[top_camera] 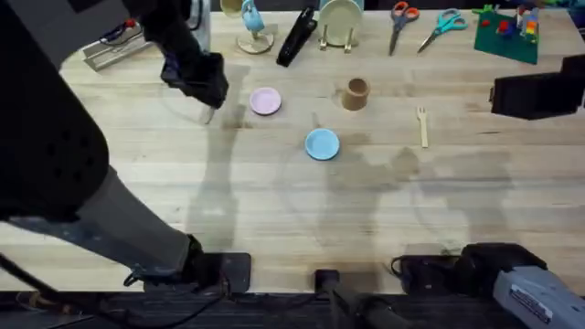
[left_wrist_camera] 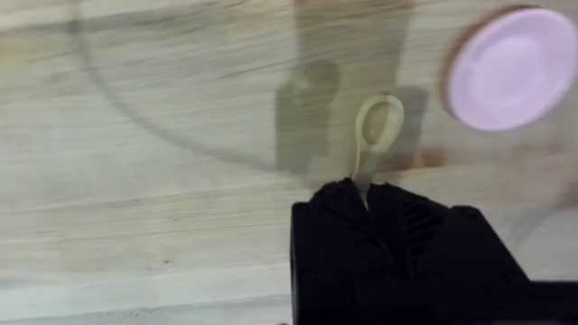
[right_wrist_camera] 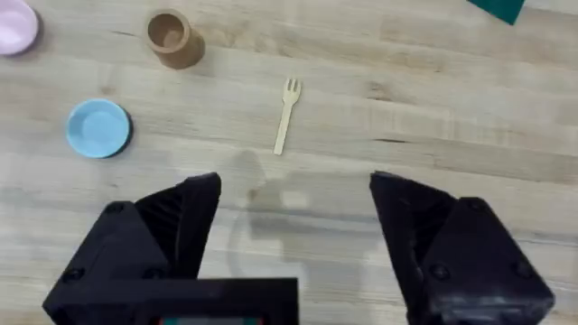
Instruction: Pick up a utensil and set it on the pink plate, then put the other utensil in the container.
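My left gripper (left_wrist_camera: 366,194) is shut on the slim handle of the pale wooden spoon (left_wrist_camera: 379,122), whose oval bowl sticks out ahead of the fingers. In the overhead view this gripper (top_camera: 203,91) hovers just left of the pink plate (top_camera: 265,100), and the spoon tip (top_camera: 209,115) pokes out below it. The pink plate (left_wrist_camera: 515,68) holds nothing. The wooden fork (top_camera: 422,126) lies flat right of the tan container (top_camera: 356,93). My right gripper (right_wrist_camera: 298,235) is open above bare wood, short of the fork (right_wrist_camera: 286,116) and apart from the container (right_wrist_camera: 172,38).
A light-blue plate (top_camera: 322,143) sits between the pink plate and the fork. Along the far edge stand a rack with a cream plate (top_camera: 340,23), two pairs of scissors (top_camera: 402,23), a black tool (top_camera: 297,38) and a green board with toys (top_camera: 507,35).
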